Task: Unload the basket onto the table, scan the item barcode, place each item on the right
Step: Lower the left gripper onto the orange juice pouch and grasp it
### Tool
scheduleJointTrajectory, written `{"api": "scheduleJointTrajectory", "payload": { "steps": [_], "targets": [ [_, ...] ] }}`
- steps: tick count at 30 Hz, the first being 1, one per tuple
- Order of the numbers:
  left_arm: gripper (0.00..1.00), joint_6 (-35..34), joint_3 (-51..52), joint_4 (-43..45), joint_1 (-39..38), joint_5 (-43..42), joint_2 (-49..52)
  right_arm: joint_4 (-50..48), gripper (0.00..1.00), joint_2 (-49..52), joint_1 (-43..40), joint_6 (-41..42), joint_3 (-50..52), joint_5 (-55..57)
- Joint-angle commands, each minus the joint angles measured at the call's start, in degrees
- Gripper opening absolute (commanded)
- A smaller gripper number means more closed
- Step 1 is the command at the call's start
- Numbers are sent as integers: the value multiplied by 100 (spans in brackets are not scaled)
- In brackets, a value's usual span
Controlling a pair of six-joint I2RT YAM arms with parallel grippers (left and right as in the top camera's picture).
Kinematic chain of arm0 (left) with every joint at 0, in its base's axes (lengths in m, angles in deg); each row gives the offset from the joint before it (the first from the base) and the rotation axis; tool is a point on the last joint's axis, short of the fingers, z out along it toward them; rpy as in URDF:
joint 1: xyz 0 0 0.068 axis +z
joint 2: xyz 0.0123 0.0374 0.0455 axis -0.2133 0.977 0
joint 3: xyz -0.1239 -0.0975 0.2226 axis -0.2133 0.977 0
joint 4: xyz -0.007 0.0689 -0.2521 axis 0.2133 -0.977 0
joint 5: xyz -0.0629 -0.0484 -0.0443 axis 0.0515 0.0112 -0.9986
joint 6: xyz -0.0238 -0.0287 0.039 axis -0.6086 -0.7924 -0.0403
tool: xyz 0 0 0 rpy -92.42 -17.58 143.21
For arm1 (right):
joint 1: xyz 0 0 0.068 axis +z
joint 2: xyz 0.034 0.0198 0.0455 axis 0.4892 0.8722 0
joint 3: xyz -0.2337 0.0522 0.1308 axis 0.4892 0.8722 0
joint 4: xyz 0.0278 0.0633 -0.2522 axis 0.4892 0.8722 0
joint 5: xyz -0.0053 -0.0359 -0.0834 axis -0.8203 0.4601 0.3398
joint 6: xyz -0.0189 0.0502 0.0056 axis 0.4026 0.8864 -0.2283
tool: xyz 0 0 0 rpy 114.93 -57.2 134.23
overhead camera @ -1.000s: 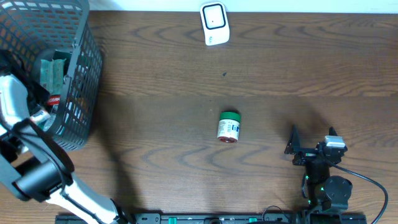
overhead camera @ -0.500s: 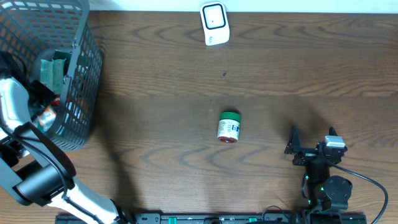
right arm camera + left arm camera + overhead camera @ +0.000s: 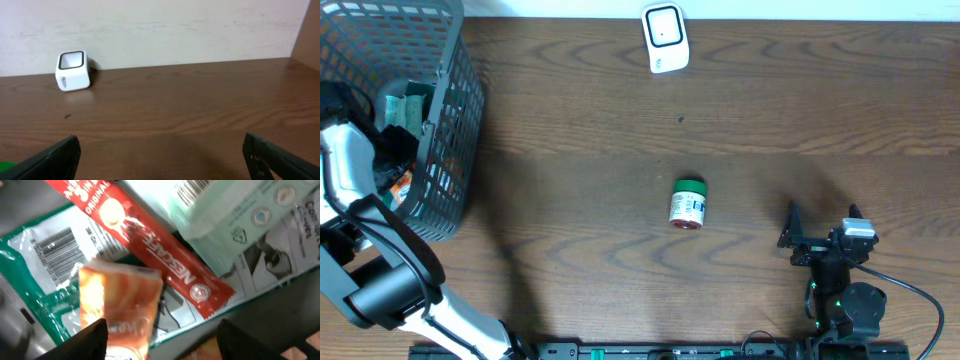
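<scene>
Left gripper (image 3: pixel 165 336) is down inside the basket (image 3: pixel 450 110), jaws apart, nothing clamped between them. Right gripper (image 3: pixel 161 157) sits parked low over the table (image 3: pixel 800 120), jaws spread wide, empty.

Our best guess for the item is the orange sachet (image 3: pixel 120 300). It lies loose on the pile, its lower edge close by the left finger and between the two. The scanner (image 3: pixel 665 38) is at the far edge of the table, well apart from the basket.

Risks we see:
- Wrong pick. The red Nescafe stick (image 3: pixel 165 260) runs diagonally just beside the sachet, so closing here could pinch both, or the stick alone.
- Slip. The sachet looks thin and glossy. An edge grip could let it slide out on the lift and drop it into the basket.
- Snag. The basket walls are mesh and the arm is deep inside, so a fast retract could catch the wall and drag the basket.
- Bad scan. We can't find a barcode on the sachet's visible face. The green packet (image 3: pixel 45 255) and pale mint packet (image 3: pixel 240 215) show theirs. If the code ends up under a finger or turned from the scanner window, there's no read.
- Ambiguity. A green-lidded jar (image 3: pixel 688 205) lies on its side mid-table, clear of both arms, and we can't tell if it's done.
</scene>
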State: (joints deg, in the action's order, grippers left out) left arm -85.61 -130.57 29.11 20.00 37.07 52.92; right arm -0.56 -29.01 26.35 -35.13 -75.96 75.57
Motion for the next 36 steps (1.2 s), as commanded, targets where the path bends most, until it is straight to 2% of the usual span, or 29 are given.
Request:
{"api": "scheduleJointTrajectory", "payload": {
  "steps": [1,10,15,20,24,36],
  "targets": [
    [69,4,-9,-11,-81,527,-173,15,99,-31,-39,74,9,11],
    [68,15,50,-20,-101,870,-103,15,99,-31,-39,72,9,11],
    [68,15,52,42,-103,433,79,15,99,-31,-39,74,9,11],
    [62,15,-17,142,-111,203,15,15,99,-31,-39,74,9,11],
    [53,192,-9,76,-111,313,-13,15,99,-31,-39,74,9,11],
    [53,210,568,332,-109,894,170,15,99,-31,-39,74,9,11]
  ]
}}
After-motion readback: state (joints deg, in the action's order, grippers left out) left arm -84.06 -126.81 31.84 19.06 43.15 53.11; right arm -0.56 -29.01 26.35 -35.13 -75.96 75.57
